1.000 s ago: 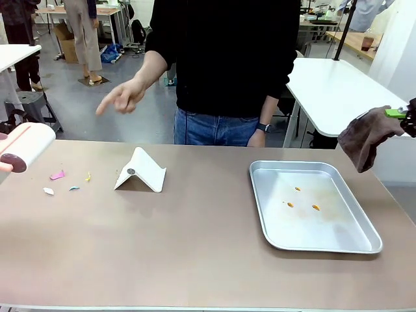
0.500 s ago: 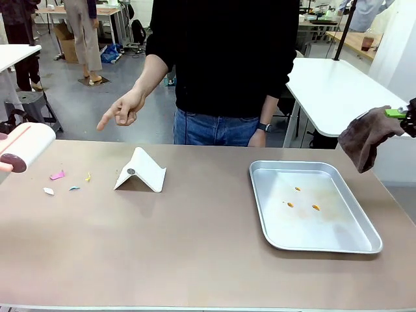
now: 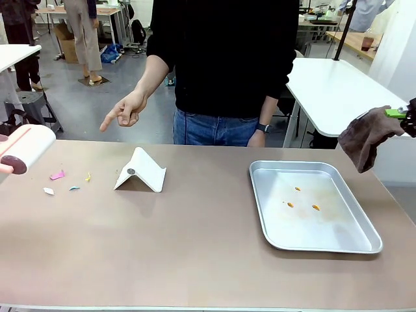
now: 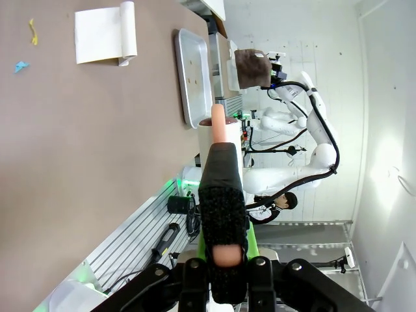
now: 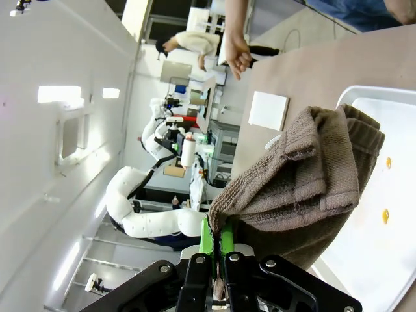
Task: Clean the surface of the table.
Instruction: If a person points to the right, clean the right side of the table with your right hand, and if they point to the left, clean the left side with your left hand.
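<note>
The tan table (image 3: 195,253) carries small paper scraps at its left: pink (image 3: 58,175), yellow (image 3: 88,176), white (image 3: 48,191) and blue (image 3: 74,188). My left gripper (image 4: 221,156) is shut on the pink handle of a white lint roller (image 3: 23,148), held high above the table's left edge. At the far right my right gripper (image 3: 406,114) is shut on a brown cloth (image 3: 367,136) that hangs above and beyond the tray; the cloth (image 5: 305,175) drapes over the fingers in the right wrist view. The person's hand (image 3: 123,109) points down toward the scraps.
A white folded card (image 3: 141,171) stands left of centre. A silver metal tray (image 3: 325,227) with a few orange crumbs (image 3: 315,207) lies on the right half. The person stands at the far edge. White tables stand behind on the right.
The person's pointing hand has dropped a little and shifted slightly right. Both arms, the roller and the cloth have stayed almost still.
</note>
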